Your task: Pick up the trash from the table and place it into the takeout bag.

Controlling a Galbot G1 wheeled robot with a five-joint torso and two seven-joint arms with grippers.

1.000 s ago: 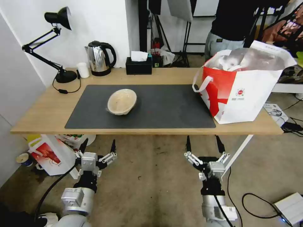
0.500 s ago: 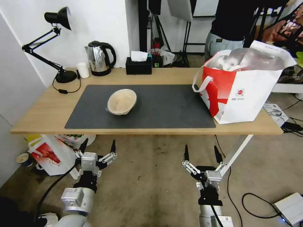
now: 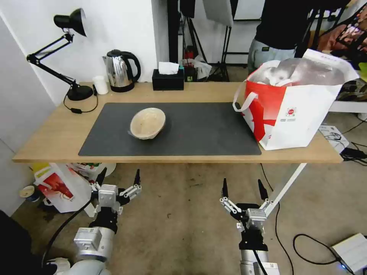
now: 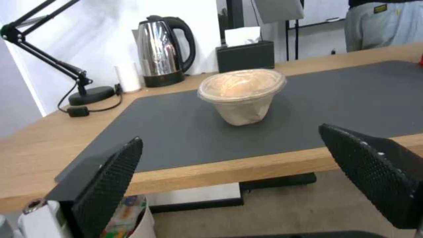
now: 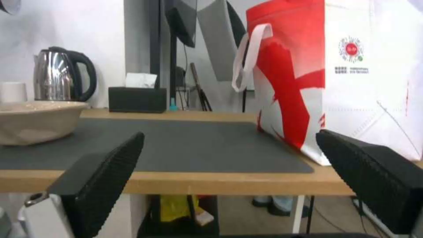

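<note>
One piece of trash, a tan film-covered bowl (image 3: 147, 123), sits on the dark grey mat left of centre on the light-wood table (image 3: 57, 133); the left wrist view faces this bowl (image 4: 241, 96), and the right wrist view catches the bowl's (image 5: 37, 121) side. The takeout bag (image 3: 294, 103), white with a red panel, stands open at the table's right end, its foil-lined mouth holding white items. Its red side (image 5: 304, 66) looms close in the right wrist view. My left gripper (image 3: 119, 178) and right gripper (image 3: 243, 188) hang open and empty below the table's front edge.
A black desk lamp (image 3: 72, 57), small white cup (image 3: 101, 84), steel kettle (image 3: 120, 70) and black tissue box (image 3: 168, 78) line the table's back edge. A smaller white bag with a red picture (image 3: 61, 187) sits on the floor at the left. Cables lie on the floor at the right.
My right gripper has dropped lower and drawn back from the table edge. The left gripper, the bowl and the bag stay where they were.
</note>
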